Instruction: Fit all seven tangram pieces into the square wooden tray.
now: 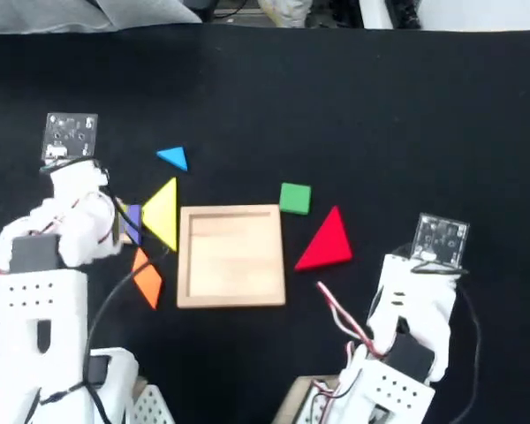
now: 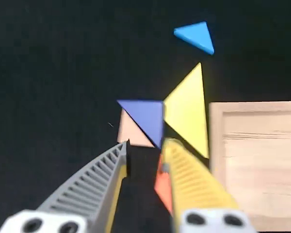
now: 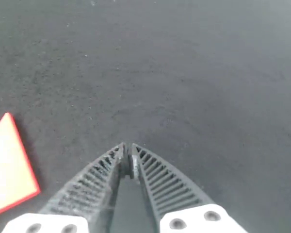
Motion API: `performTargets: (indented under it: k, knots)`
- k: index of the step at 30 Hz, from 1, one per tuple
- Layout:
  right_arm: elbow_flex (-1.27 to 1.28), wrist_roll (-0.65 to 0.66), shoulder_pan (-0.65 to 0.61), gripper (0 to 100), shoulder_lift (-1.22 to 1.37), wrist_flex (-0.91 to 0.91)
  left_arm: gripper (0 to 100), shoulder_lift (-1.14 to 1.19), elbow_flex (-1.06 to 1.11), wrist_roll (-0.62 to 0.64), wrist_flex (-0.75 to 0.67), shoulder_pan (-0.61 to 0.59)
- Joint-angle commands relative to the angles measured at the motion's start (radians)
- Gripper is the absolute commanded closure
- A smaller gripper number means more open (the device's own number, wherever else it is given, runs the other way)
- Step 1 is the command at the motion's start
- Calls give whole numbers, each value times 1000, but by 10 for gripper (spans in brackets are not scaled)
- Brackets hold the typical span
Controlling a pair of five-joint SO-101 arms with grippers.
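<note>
The square wooden tray (image 1: 230, 299) lies mid-table with nothing in it. At its left edge stands a yellow triangle (image 1: 163, 212), with a purple triangle (image 1: 131, 217) beside that and an orange piece (image 1: 147, 277) nearer the arms. A small blue triangle (image 1: 172, 157) lies farther back. A green square (image 1: 295, 198) and a red triangle (image 1: 327, 240) lie right of the tray. My left gripper (image 2: 146, 145) is open just short of the purple triangle (image 2: 145, 119), which lies edge to edge with a pale tan piece (image 2: 130, 135). My right gripper (image 3: 128, 148) is shut and holds nothing, over bare cloth beside the red triangle (image 3: 9, 165).
A black cloth covers the whole table. The right arm (image 1: 415, 309) stands at the front right, clear of the pieces. Each wrist carries a small circuit board (image 1: 71, 134). Wide free cloth lies behind and to the right of the tray.
</note>
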Motion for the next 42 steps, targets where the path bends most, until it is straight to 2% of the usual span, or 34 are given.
performTargets:
  k: [1, 5, 10, 13, 17, 20, 25, 28, 32, 37, 42]
  knots:
    - [-12, 9, -18, 986, -79, 2, 830, 84, 7, 169, -41, 74]
    - [-12, 9, -14, 986, -73, 3, 834, 284, -31, 210, -107, 77]
    - [-13, 46, -21, 986, -77, 23, 834, 502, -124, 284, -103, 81]
    - [-15, 54, -32, 986, -73, 23, 830, 520, -133, 304, -112, 96]
    - [-16, 66, -103, 986, -71, 58, 830, 496, -137, 302, -121, 185]
    - [-12, 112, -129, 986, -71, 66, 830, 514, -102, 308, -209, 222]
    - [-8, 120, -129, 986, -71, 66, 815, 608, -97, 311, -299, 173]
    - [-8, 120, -129, 986, -71, 66, 774, 660, -120, 311, -298, 171]
    - [-7, 121, -129, 986, -71, 66, 773, 723, -143, 311, -307, 162]
    - [-5, 121, -129, 986, -71, 66, 773, 798, -162, 302, -348, 96]
    - [-4, 121, -130, 986, -71, 66, 771, 786, -165, 302, -356, 51]
